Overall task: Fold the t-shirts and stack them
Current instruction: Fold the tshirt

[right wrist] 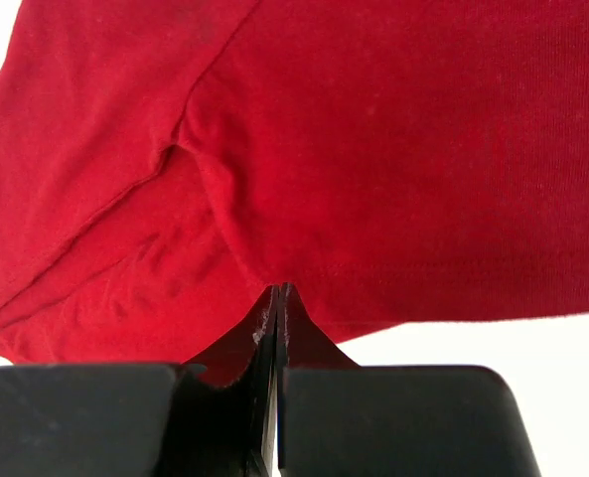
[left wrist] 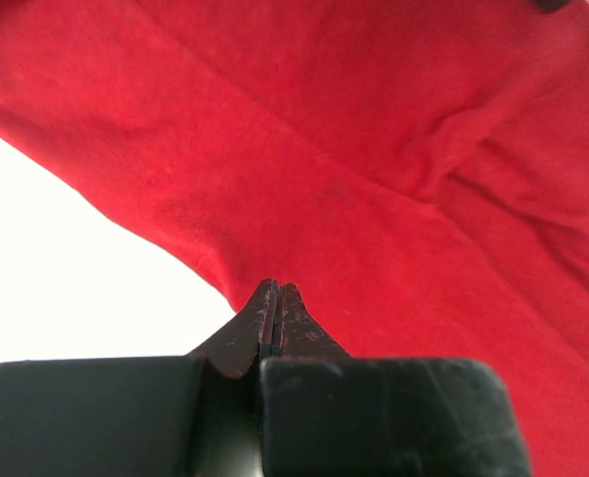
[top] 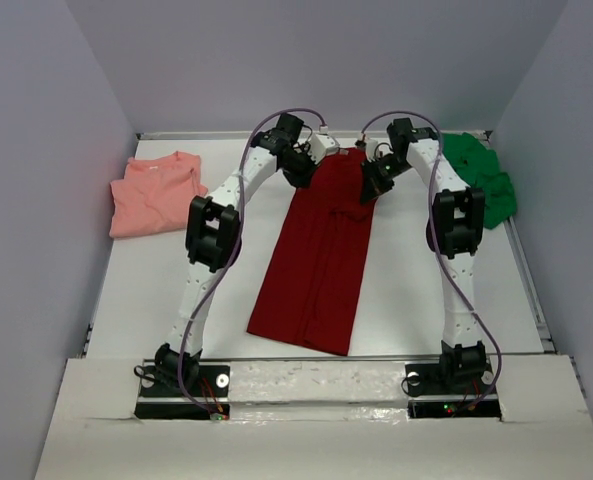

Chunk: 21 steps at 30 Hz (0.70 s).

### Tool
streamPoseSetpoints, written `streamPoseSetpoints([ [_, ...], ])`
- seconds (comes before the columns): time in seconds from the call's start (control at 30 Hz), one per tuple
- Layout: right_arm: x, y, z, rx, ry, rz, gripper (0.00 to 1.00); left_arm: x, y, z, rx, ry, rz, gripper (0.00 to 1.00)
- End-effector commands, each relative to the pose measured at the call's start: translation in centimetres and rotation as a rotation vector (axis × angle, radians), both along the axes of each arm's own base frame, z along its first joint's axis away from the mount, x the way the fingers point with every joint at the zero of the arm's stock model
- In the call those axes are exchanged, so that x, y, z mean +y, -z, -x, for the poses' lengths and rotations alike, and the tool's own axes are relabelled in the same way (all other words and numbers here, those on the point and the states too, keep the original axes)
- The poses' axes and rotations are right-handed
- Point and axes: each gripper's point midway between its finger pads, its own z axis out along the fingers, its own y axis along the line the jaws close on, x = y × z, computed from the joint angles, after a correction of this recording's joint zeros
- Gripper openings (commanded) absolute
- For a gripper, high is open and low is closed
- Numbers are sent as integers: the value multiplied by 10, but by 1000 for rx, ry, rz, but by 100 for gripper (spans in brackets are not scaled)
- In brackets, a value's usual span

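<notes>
The dark red t-shirt [top: 318,260], folded into a long narrow strip, runs down the middle of the white table [top: 146,300]. My left gripper [top: 311,168] is shut on the strip's far left edge, and its tips [left wrist: 276,286] pinch red cloth [left wrist: 373,179]. The right gripper [top: 372,180] is shut on the far right edge, its tips [right wrist: 279,289] biting the hem of the same red shirt [right wrist: 393,149]. A salmon pink t-shirt [top: 156,195] lies folded at the far left. The bright green t-shirt [top: 481,180] is bunched at the far right.
Grey walls close in the table at the back and on both sides. A metal rail [top: 531,290] runs along the table's right edge. Both arm bases [top: 181,385] sit on a white ledge at the near edge.
</notes>
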Motion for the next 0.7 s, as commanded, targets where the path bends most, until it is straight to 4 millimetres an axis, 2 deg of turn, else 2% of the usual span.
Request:
streamPoseSetpoints([
  [0.0,11,-12,1,10,-18,-42,0,-1,9,4,53,12,8,0],
  [0.13,18,-6,13,43,-45,-65,0,2,28,21,121,40,-8,0],
  [0.33,20,11,28,79,-66,-60,0,6,51,29,178,35,-32,0],
  [0.47,18,24,33,120,-81,-49,0,5,58,30,192,36,-37,0],
  [0.57,16,34,30,112,-83,-2,0,6,63,28,196,27,-44,0],
  [0.67,10,38,17,65,-62,44,0,6,68,26,200,10,-41,0],
])
